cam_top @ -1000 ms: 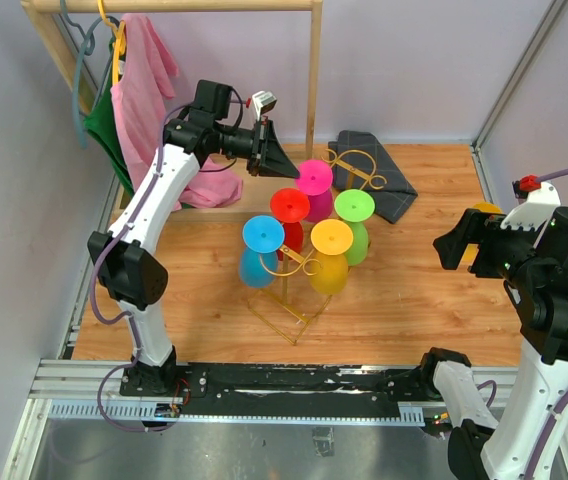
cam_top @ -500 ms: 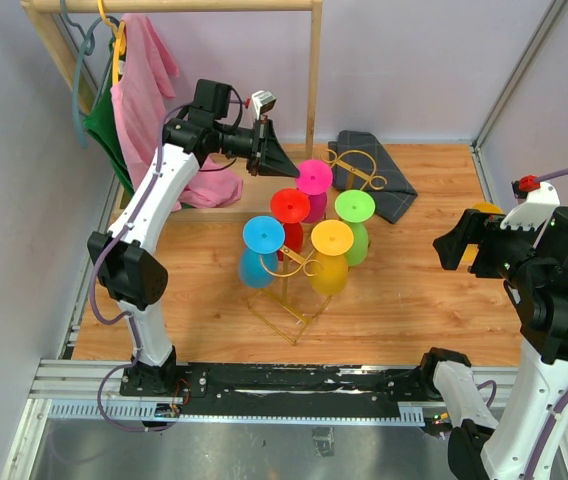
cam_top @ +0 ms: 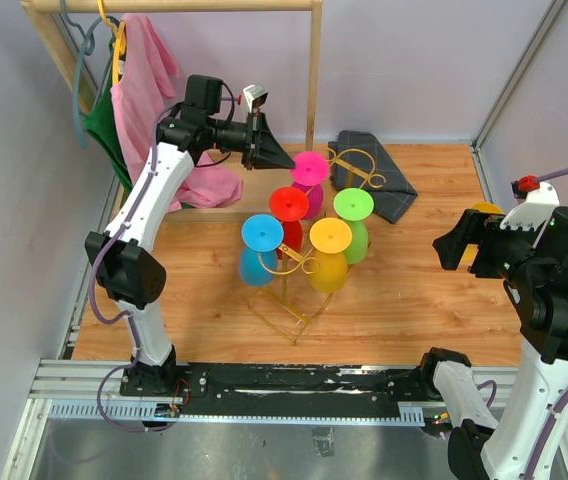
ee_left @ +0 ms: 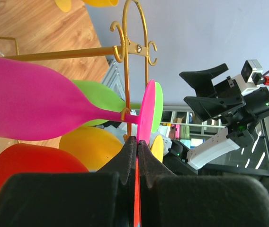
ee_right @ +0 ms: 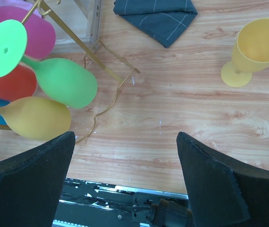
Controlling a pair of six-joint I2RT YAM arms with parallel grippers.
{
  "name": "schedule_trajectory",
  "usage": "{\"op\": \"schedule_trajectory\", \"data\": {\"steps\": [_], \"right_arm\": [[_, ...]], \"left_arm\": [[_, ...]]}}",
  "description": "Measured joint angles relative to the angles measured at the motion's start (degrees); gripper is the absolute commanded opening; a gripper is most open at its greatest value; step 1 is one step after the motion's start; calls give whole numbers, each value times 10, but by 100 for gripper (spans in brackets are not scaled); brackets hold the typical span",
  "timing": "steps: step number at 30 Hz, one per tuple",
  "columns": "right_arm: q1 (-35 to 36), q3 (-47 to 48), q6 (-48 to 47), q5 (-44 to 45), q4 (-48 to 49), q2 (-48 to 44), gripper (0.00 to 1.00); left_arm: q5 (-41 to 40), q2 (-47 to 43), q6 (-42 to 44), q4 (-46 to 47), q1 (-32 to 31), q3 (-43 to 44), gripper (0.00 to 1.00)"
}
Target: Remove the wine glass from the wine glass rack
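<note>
The gold wire wine glass rack [cam_top: 294, 325] stands mid-table with several coloured glasses hanging bowl-down: pink [cam_top: 310, 168], red [cam_top: 290, 205], green [cam_top: 354, 205], yellow [cam_top: 331, 237] and blue [cam_top: 263, 234]. My left gripper [cam_top: 285, 160] is at the rack's far left side, shut on the rim of the pink glass's foot. In the left wrist view the pink glass [ee_left: 40, 104] lies sideways with its stem in a gold hook [ee_left: 125, 112], and its foot runs into the closed tips of the left gripper [ee_left: 137, 141]. My right gripper [ee_right: 125, 175] is open and empty, far right of the rack.
A yellow glass [ee_right: 255, 47] stands upright on the table at the right. A folded dark cloth [cam_top: 369, 180] lies behind the rack. A wooden clothes rack [cam_top: 314, 70] with pink and green garments stands at the back left.
My left gripper has shifted slightly left and back, and the pink glass's foot has moved with it. The right arm has not moved.
</note>
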Motion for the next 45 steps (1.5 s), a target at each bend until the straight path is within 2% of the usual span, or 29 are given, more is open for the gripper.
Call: {"op": "schedule_trajectory", "data": {"steps": [10,18,38,45], "right_arm": [[0,0,0,0,0,0,91],[0,-1,0,0,0,0,99],[0,-18,1,1,5,-12,98],[0,-13,2,1,6,-5,98]], "left_arm": [[9,0,-20,16,15,-1,0],[13,-6,-27,25,21,-13,0],[19,-17,-27,40,53,-14,0],[25,16,-34,70,90,90,0]]}}
